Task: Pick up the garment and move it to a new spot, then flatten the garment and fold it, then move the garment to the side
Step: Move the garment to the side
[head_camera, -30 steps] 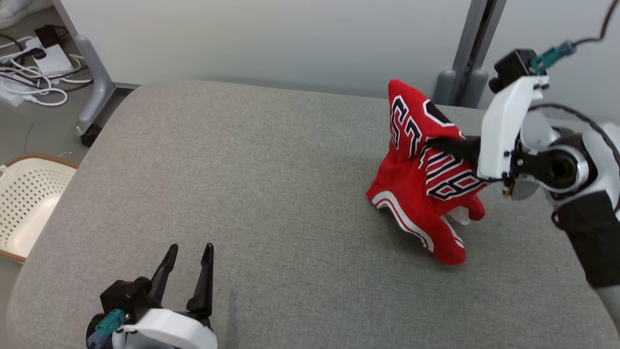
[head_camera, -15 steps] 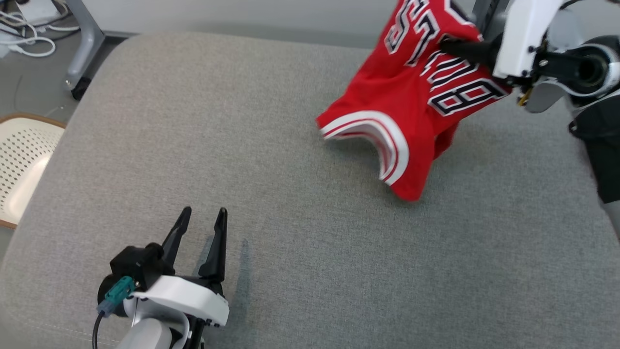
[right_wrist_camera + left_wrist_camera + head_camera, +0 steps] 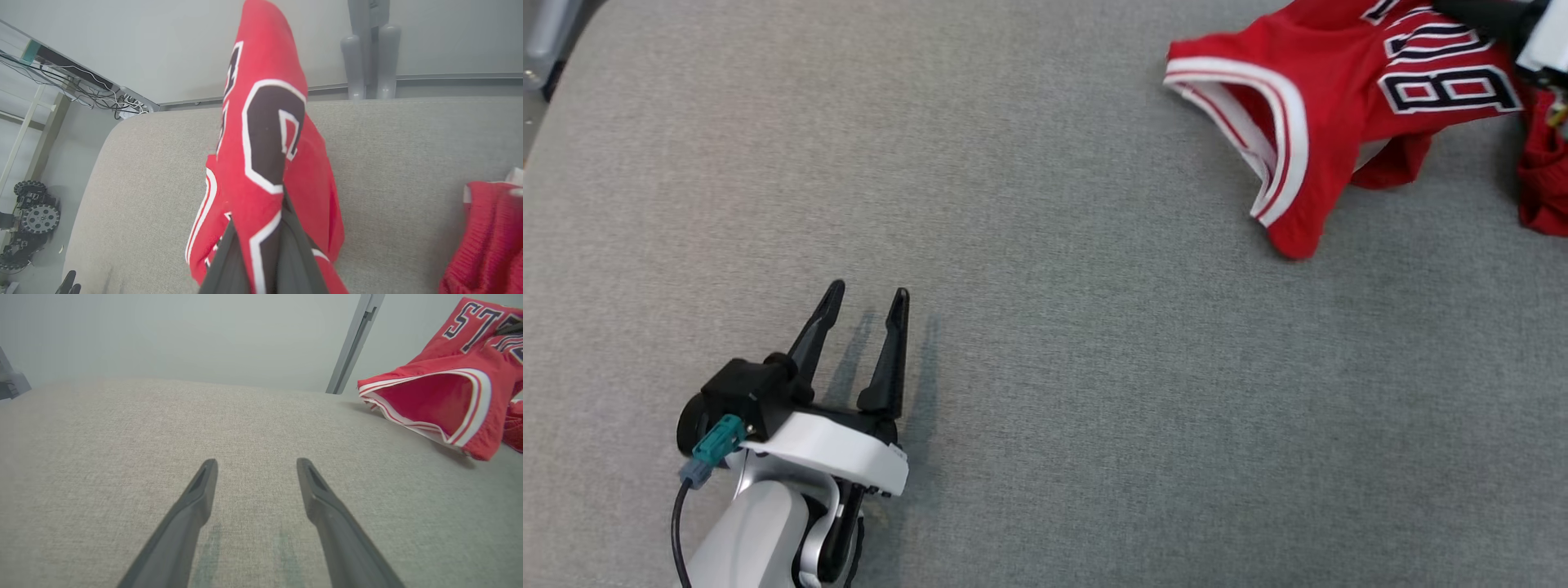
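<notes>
The garment (image 3: 1327, 122) is a red jersey with white and black trim and dark lettering. It hangs at the far right of the grey cushion, its striped armhole gaping. My right gripper (image 3: 1462, 8) is shut on its upper part, and in the right wrist view the fingers (image 3: 261, 222) pinch a fold of the garment (image 3: 265, 143) that rises in front of them. Its lowest corner hangs just at the cushion. My left gripper (image 3: 866, 298) stands open and empty near the front left, fingers (image 3: 204, 486) pointing across the cushion, with the garment (image 3: 449, 396) far to its right.
The grey upholstered surface (image 3: 1045, 392) spreads wide between the two grippers. A second red knit piece (image 3: 486, 241) lies at the right edge (image 3: 1543, 180). Behind the cushion stands a grey post (image 3: 369, 49). A small wheeled machine (image 3: 28, 220) sits on the floor.
The head camera has tipped down and shifted the whole picture. My right gripper has moved the garment sideways and down, which has unfurled and hangs lower and wider. The left gripper stays open.
</notes>
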